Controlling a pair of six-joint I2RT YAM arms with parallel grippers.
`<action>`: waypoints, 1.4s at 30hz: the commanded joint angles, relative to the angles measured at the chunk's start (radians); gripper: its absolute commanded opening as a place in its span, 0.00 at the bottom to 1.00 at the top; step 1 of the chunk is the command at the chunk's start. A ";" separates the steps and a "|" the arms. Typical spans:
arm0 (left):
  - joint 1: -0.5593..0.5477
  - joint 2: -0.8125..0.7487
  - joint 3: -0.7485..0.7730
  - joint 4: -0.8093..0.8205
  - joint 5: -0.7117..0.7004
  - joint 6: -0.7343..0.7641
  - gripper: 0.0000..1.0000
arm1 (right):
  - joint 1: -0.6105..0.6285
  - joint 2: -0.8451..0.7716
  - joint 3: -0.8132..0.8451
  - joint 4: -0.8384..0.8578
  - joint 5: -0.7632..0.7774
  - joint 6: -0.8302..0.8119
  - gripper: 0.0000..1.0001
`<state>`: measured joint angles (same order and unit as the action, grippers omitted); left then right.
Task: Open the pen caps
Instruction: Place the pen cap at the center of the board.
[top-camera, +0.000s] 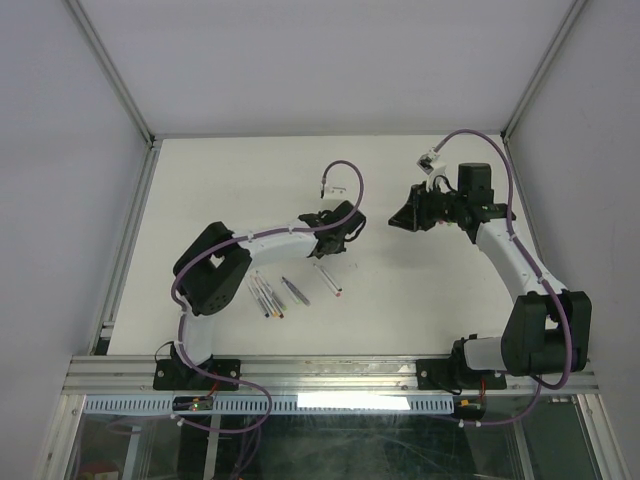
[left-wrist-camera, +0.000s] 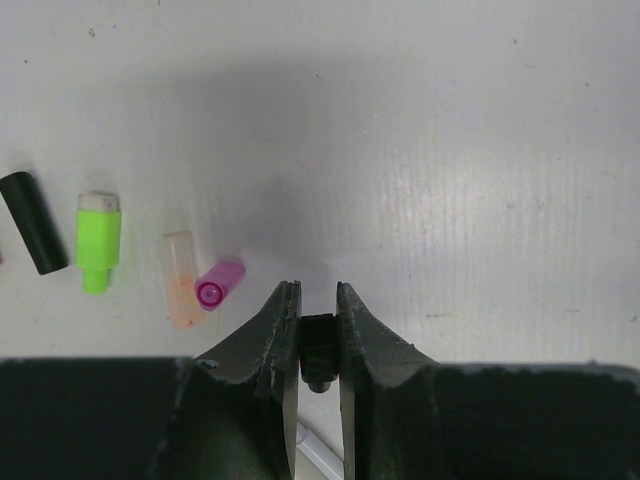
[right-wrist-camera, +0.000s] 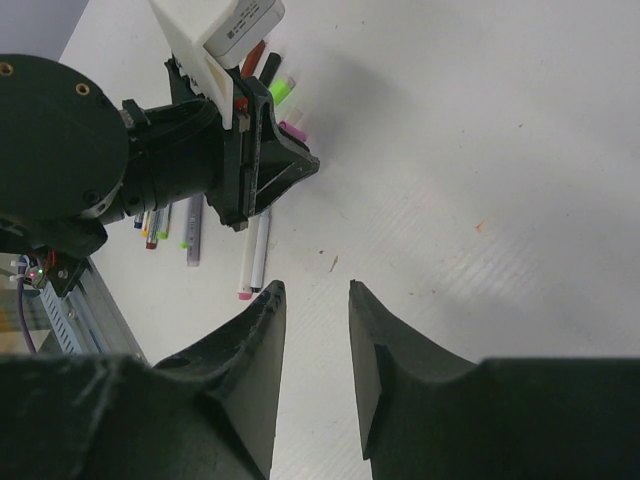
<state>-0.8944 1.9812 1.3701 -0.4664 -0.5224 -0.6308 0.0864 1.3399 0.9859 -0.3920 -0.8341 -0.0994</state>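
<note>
Showing both arms over the white table (top-camera: 420, 300): top view plus two wrist views.

Left gripper (left-wrist-camera: 317, 292): jaws nearly closed, pinching a small black piece (left-wrist-camera: 318, 340) betw. the fingers. Cap or pen end, cannot tell. A white barrel (left-wrist-camera: 322, 455) shows below the jaws at the bottom edge of that view.

Pen caps lie loose on the table, to the left in the left wrist view:
- black cap (left-wrist-camera: 30, 222), farthest left
- green cap (left-wrist-camera: 98, 240) w/ white end, just beside the black one, not touching
- pale orange cap (left-wrist-camera: 180, 280), translucent
- pink cap (left-wrist-camera: 220, 283), open end toward camera, touching or almost touching the orange one, nearest the jaw tips

None of these four is in a jaw.

Right gripper (right-wrist-camera: 313, 290): jaws part open, nothing betw. them, above bare table, pointed toward the left gripper.

Pens (top-camera: 268, 297): several thin barrels w/ coloured tips lie on the table beside the left arm, approx. parallel. In the right wrist view two more lie side by side just below the left gripper, one w/ pink tip.

Top view: the two grippers are near each other at mid-table, apart.
</note>
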 joint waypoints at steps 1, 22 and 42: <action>0.016 0.002 0.040 0.004 0.004 0.033 0.17 | -0.009 -0.021 0.005 0.024 -0.034 0.003 0.34; 0.026 -0.094 0.057 0.007 0.080 0.047 0.30 | -0.053 -0.018 0.009 0.011 -0.052 -0.021 0.35; 0.042 -0.798 -0.641 0.556 0.310 0.266 0.71 | -0.204 0.089 0.140 -0.144 0.087 -0.229 0.38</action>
<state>-0.8639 1.3388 0.8558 -0.0887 -0.2497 -0.4072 -0.1036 1.4033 1.0389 -0.4992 -0.7803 -0.2661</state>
